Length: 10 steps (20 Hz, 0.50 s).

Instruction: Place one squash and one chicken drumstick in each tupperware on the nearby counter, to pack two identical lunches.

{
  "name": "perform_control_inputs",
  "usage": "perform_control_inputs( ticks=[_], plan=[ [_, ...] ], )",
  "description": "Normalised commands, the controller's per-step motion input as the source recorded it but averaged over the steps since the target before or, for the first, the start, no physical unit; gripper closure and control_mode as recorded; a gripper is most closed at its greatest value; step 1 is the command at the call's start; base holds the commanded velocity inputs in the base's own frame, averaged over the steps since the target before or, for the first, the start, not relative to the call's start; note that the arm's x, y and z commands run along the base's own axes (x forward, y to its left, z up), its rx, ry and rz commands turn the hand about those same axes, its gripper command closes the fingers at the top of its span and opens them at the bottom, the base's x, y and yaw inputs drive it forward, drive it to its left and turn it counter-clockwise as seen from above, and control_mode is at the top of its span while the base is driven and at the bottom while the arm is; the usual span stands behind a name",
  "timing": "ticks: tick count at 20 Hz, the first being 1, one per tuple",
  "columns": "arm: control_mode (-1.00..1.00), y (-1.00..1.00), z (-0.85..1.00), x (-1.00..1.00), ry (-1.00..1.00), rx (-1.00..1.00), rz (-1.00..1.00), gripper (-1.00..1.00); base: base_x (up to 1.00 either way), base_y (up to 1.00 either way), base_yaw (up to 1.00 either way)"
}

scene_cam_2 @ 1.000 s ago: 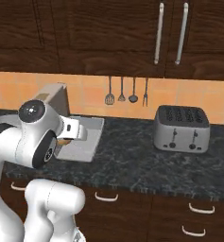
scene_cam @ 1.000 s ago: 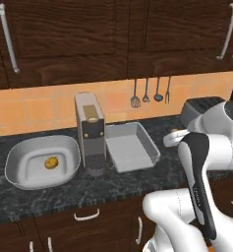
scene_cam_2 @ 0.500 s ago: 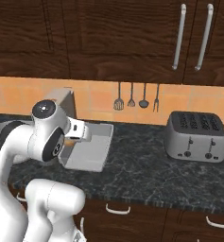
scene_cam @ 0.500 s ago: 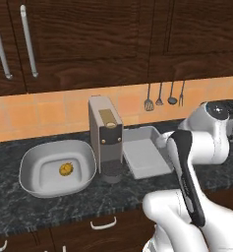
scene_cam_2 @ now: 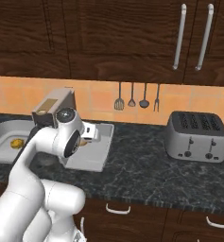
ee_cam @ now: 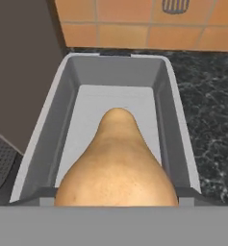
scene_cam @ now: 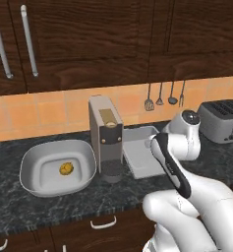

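Grey rectangular tray [ee_cam: 82, 103] sits under tan squash [ee_cam: 118, 166], apparently gripped in wide jaws; round white tub [scene_cam: 32, 165] at 9 o'clock holds a yellow-green squash [scene_cam: 65, 169].

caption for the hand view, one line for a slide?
Tan squash held over the grey rectangular tray, coffee machine to one side.

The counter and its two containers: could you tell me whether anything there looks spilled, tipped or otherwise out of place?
Nothing stands out. The white tub sits upright on the counter holding one small yellow-green squash. The grey tray lies flat beside the coffee machine, and the tan squash hangs over it at the gripper. No spills or damage.
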Motion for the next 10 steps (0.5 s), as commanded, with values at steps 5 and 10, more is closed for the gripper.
perform_control_inputs(
  ticks=[5, 10],
  plan=[
    [-1.0, 0.0, -0.41, 0.76, 0.08, 0.0, 0.0, 1.0, 0.0, 0.0, 0.0],
    [-1.0, 0.0, -0.32, 0.61, 0.06, 0.0, 0.0, -1.0, 0.0, 0.0, 0.0]
  ],
)
